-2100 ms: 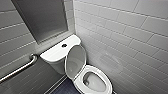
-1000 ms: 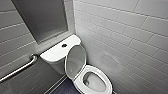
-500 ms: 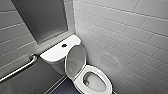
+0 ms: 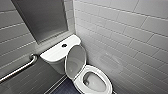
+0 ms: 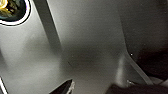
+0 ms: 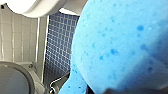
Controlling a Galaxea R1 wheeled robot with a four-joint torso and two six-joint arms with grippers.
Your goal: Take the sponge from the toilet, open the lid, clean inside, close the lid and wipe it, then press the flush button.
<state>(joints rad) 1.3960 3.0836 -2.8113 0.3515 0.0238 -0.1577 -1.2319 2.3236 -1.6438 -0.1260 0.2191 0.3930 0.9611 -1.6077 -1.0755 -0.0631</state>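
The white toilet (image 4: 56, 52) stands in the corner in the head view, with its tank against the back wall. Its lid (image 4: 75, 61) is raised and leans back against the tank. The seat ring (image 4: 103, 77) is down around the open bowl. A round flush button (image 4: 64, 45) sits in the tank top. In the right wrist view the blue sponge (image 6: 120, 45) looms very close to the camera, with my right gripper shut on it. Beyond it are a white toilet part (image 6: 32, 7) and the blue tiled floor (image 6: 58, 42). My left gripper is open and holds nothing.
A metal grab bar (image 4: 17, 68) runs along the left wall beside the tank. A tiled wall (image 4: 130, 37) stands close on the toilet's right. A dark panel (image 4: 42, 17) hangs above the tank. The left wrist view gives blurred grey surfaces (image 5: 87, 37).
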